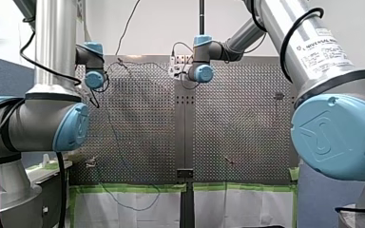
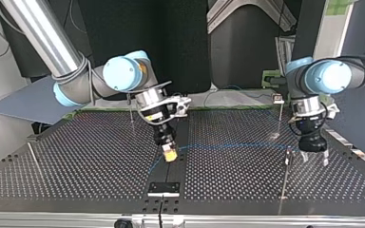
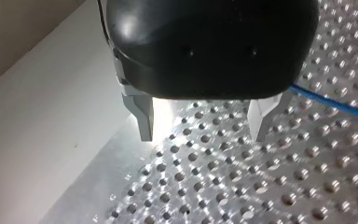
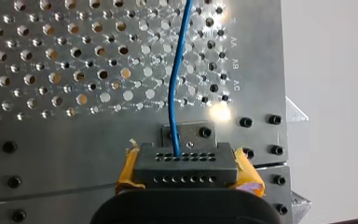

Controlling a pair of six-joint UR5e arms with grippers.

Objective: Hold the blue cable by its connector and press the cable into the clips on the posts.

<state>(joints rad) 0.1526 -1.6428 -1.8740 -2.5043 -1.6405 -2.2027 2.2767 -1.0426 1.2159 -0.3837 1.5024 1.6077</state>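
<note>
The black connector is being clamped between the yellow pads of the right pincer — low over the table, near its middle. The blue cable is being led from it across the perforations. The left pincer is being held apart — empty, beside the cable.

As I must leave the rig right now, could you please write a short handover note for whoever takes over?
Right end effector: shut on the connector, low over the table.
Left end effector: open, empty, beside a post.
Blue cable runs from the connector across the table towards that post.
Done: connector grasped; whether any clip holds the cable cannot be told.
Left: press the cable into the clips on the posts.
</note>
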